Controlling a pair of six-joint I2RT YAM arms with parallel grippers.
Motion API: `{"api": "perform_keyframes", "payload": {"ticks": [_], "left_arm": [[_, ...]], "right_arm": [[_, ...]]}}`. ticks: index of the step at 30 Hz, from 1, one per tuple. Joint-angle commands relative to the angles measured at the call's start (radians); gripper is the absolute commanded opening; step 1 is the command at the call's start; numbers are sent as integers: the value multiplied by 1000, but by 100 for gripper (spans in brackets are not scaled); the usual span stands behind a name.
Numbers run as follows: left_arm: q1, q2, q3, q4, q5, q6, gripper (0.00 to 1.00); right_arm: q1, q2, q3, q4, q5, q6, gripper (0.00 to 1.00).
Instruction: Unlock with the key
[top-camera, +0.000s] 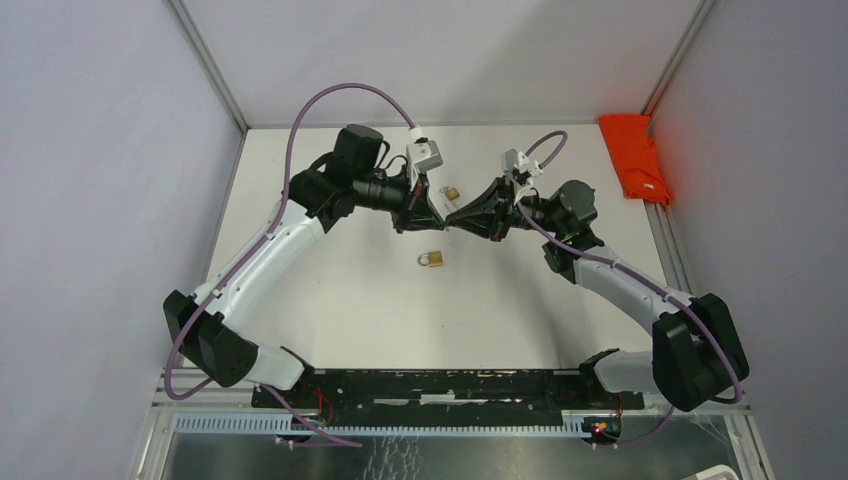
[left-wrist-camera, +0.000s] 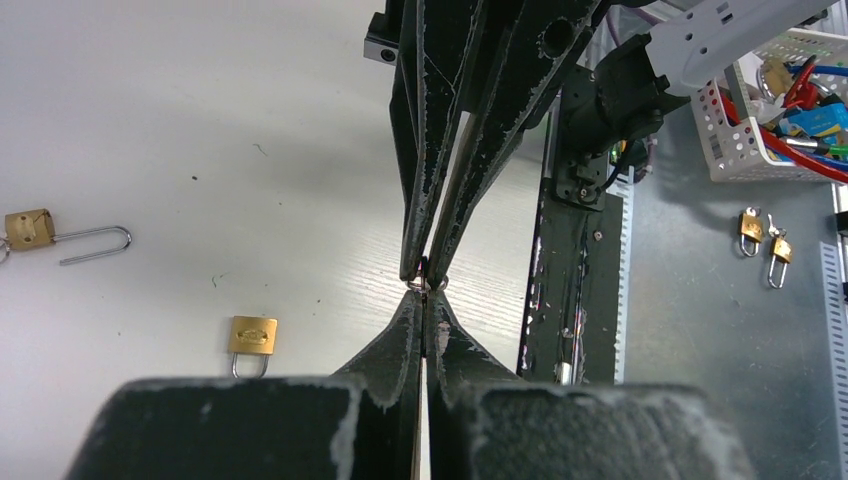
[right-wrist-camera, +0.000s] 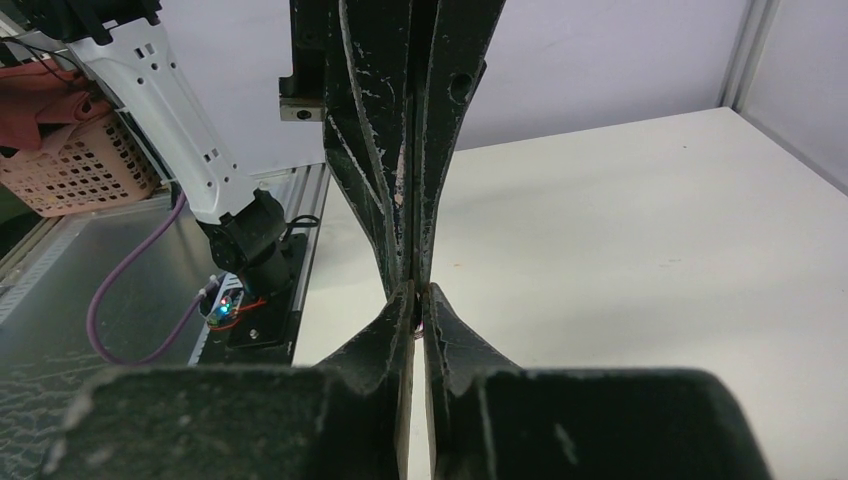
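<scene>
Above the middle of the table my left gripper (top-camera: 441, 222) (left-wrist-camera: 426, 296) and my right gripper (top-camera: 455, 219) (right-wrist-camera: 416, 296) meet tip to tip. A small silvery bit of the key (left-wrist-camera: 428, 285) with its ring shows where the tips touch; the rest is hidden between the fingers. The left jaws are pressed together on it. The right jaws keep a thin gap and pinch it from the other side. A brass padlock (top-camera: 433, 259) (left-wrist-camera: 252, 337) lies on the table below the grippers. A second padlock (top-camera: 451, 192) (left-wrist-camera: 30, 229) lies farther back with its shackle swung open.
An orange cloth (top-camera: 635, 155) lies at the table's back right edge. In the left wrist view a white basket (left-wrist-camera: 735, 150) of tools and two more small padlocks (left-wrist-camera: 750, 228) sit on the metal surface beyond the table's near edge. A pink basket (right-wrist-camera: 80, 170) stands off the table.
</scene>
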Motion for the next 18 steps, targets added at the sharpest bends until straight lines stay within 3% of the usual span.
{"api": "perform_keyframes", "payload": {"ticks": [1, 9, 18], "left_arm": [[-2, -53, 8, 79, 34, 39, 2], [-4, -59, 0, 88, 31, 39, 2], [-3, -66, -9, 102, 8, 34, 2]], "right_arm": [[20, 27, -25, 49, -79, 52, 11], [28, 71, -56, 242, -127, 208, 1], [29, 49, -61, 231, -104, 201, 0]]}}
